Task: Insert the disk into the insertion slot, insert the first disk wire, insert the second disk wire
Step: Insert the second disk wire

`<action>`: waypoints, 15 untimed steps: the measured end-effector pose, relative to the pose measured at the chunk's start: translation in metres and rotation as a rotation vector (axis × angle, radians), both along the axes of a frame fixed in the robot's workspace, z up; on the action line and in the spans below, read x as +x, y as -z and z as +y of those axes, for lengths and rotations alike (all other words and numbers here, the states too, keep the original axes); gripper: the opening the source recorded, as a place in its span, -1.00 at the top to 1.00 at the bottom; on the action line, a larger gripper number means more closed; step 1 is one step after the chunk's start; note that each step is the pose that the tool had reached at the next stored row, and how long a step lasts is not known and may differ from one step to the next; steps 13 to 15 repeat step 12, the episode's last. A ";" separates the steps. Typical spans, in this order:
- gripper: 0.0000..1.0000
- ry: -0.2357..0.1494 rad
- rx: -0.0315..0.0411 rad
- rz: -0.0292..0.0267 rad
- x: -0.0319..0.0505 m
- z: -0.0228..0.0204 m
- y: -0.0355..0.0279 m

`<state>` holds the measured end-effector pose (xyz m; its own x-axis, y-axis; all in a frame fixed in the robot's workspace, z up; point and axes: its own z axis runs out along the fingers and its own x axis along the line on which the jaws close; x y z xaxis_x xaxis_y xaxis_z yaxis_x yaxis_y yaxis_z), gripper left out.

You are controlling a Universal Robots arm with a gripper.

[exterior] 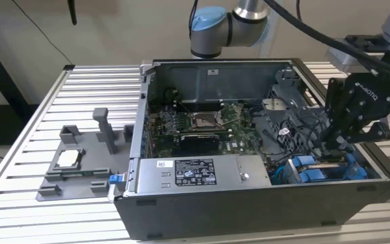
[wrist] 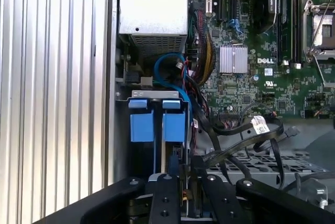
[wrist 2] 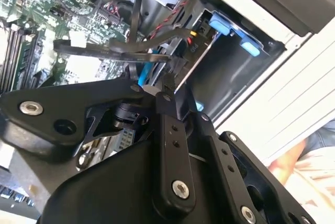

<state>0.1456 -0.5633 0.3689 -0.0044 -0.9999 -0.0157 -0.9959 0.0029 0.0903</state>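
The disk's blue carrier [wrist: 142,125] sits in the insertion slot [wrist: 157,94] at the front corner of the open computer case, on the exterior view's right. Its two blue tabs [exterior: 315,169] face up, and the disk's metal edge shows between the blue parts. My gripper [exterior: 336,148] hangs right over that bay. In both wrist views its fingers [wrist: 165,190] stand close together, with nothing between them. A thin blue disk wire [wrist: 168,63] loops from the motherboard side down beside the carrier. A bundle of black wires with a white tag [wrist: 260,125] lies beside the bay.
The silver power supply box [exterior: 195,173] lies along the case's front wall. The motherboard [exterior: 202,124] fills the case's middle. A grey fixture with posts [exterior: 79,162] stands on the slatted table [exterior: 19,152] at the exterior view's left. Part of a person [wrist 2: 314,153] shows beyond the table's edge.
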 end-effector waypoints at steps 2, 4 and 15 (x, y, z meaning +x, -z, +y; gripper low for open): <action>0.52 0.000 0.0000 0.0000 0.0000 0.0000 -0.0053; 0.52 0.000 0.0001 -0.0001 0.0000 0.0000 -0.0089; 0.52 0.001 0.0002 -0.0001 -0.0001 0.0000 -0.0124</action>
